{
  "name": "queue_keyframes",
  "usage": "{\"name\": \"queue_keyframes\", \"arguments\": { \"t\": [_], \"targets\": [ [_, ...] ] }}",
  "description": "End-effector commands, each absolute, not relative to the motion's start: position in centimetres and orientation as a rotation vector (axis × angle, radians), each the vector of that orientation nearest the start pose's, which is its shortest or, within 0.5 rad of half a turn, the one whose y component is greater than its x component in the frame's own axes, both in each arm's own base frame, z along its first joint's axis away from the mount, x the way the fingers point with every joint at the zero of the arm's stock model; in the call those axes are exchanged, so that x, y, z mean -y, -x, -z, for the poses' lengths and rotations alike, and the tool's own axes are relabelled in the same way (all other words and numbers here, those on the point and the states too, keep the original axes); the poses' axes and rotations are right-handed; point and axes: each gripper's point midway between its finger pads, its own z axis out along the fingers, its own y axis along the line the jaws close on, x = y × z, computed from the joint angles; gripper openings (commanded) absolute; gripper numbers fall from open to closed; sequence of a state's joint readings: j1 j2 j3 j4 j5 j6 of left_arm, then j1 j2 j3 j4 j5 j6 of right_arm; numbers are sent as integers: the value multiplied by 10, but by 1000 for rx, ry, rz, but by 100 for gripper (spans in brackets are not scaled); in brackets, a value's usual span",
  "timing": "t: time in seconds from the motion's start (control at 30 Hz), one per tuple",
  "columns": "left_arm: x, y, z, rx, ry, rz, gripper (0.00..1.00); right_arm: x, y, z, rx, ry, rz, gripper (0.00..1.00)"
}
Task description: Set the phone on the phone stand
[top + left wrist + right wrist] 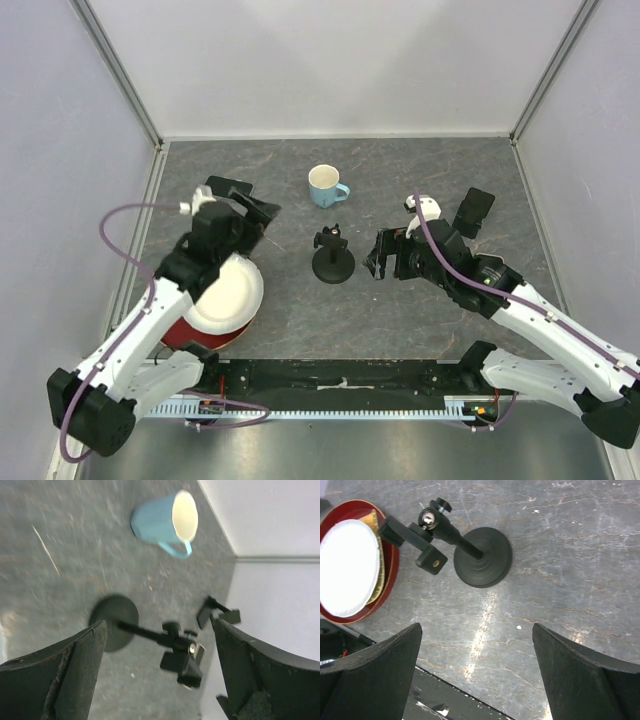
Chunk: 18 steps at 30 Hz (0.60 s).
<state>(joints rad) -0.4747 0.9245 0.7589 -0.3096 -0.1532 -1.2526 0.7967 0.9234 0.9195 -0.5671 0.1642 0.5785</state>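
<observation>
- phone (474, 210) is sitting on the tabletop (400, 165) over on the left side, toward the back, just behind the left arm's wrist. nothing has hold of it, and it's well apart from the stand
- phone stand (332, 263) is pretty much dead center: round black base flat on the tabletop, stem upright, and the little clamp head on top has nothing in it. the right wrist cam gets a nice look at it (481, 555), and the left wrist cam sees it too (114, 624)
- left fingers (262, 208) are spread wide with nothing between them. they hang to the left of the stand, above the back edge of the plates. in the wrist view (60, 672) you look straight through the gap at the stand and the mug
- right fingers (378, 256) are also wide open and holding nothing. they're just to the right of the stand's base and pointed at it. the wrist view (370, 667) shows only bare tabletop in the gap, with the stand further out
- blue mug (326, 186) stands upright behind the stand, handle to the right
- white plate (228, 292) is stacked on a red plate (190, 335) at front left, partly under the left arm
</observation>
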Motion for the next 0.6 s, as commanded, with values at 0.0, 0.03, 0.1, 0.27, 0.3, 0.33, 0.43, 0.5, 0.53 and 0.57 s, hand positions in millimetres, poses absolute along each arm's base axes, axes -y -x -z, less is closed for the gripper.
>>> {"name": "queue_keyframes", "arguments": {
  "t": [0.0, 0.03, 0.1, 0.27, 0.3, 0.33, 0.43, 0.5, 0.53, 0.57],
  "targets": [
    [113, -305, -202, -2172, 715, 547, 96, -194, -228, -238, -2129, 142, -499, 98],
    [106, -310, -199, -2202, 693, 522, 96, -192, -230, -239, -2119, 138, -481, 98],
    [95, -323, -204, -2230, 706, 561, 97, -185, -238, -241, -2096, 129, -431, 98],
    [81, -357, -177, -2364, 743, 615, 95, -194, -253, -236, -2121, 195, -410, 98],
    [72, -366, -180, -2345, 783, 631, 95, -194, -256, -236, -2121, 202, -400, 98],
    [66, -378, -173, -2339, 827, 659, 95, -195, -259, -235, -2126, 198, -395, 98],
    [52, -413, -184, -2243, 856, 761, 95, -190, -265, -233, -2127, 159, -402, 98],
    [47, -436, -175, -2227, 871, 832, 95, -183, -269, -234, -2121, 122, -412, 98],
    [47, -454, -182, -2169, 832, 881, 91, -180, -269, -233, -2124, 97, -417, 98],
    [50, -470, -172, -2185, 828, 931, 89, -178, -269, -234, -2126, 89, -423, 98]
  ]
}}
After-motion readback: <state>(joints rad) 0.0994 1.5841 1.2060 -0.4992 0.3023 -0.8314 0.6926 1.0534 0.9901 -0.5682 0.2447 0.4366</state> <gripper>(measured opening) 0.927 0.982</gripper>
